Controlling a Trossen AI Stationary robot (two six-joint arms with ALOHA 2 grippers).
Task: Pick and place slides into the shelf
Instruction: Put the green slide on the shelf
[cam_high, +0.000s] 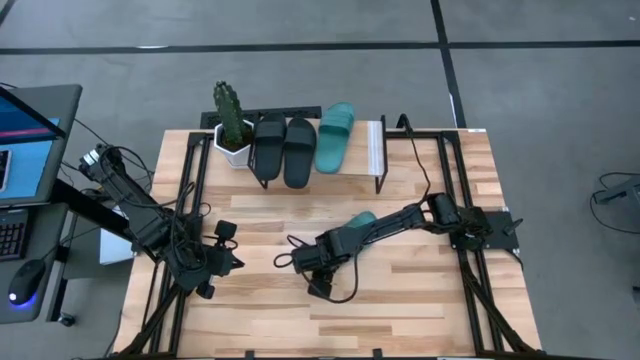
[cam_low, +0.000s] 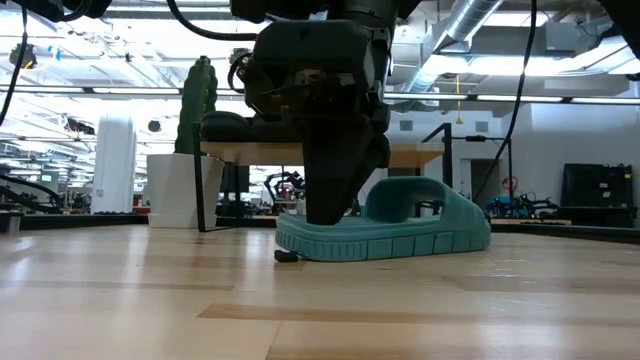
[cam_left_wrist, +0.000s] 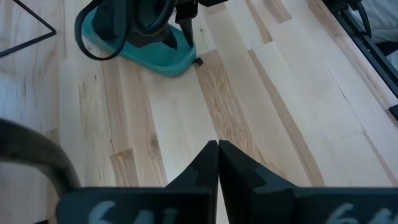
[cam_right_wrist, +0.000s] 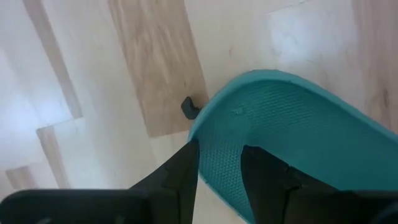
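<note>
Butcher-block tabletop (cam_high: 400, 300): your right gripper (cam_right_wrist: 219, 165) holds its fingers part open at the edge of the last teal slide (cam_low: 400, 232), mid-table, near the shelf (cam_high: 372, 148) holding three. Next, those fingers open wider. Left gripper (cam_left_wrist: 217, 155) waits, fingers together.

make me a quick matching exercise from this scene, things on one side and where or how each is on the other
Things:
1. black slides
2. cactus
3. left hand
4. right hand

Places or states:
A. shut, holding nothing
B. on the shelf, beside a teal slide
C. part open at the edge of the teal slide on the table
D. in a white pot at the shelf's end

Pairs: 1-B, 2-D, 3-A, 4-C
</note>
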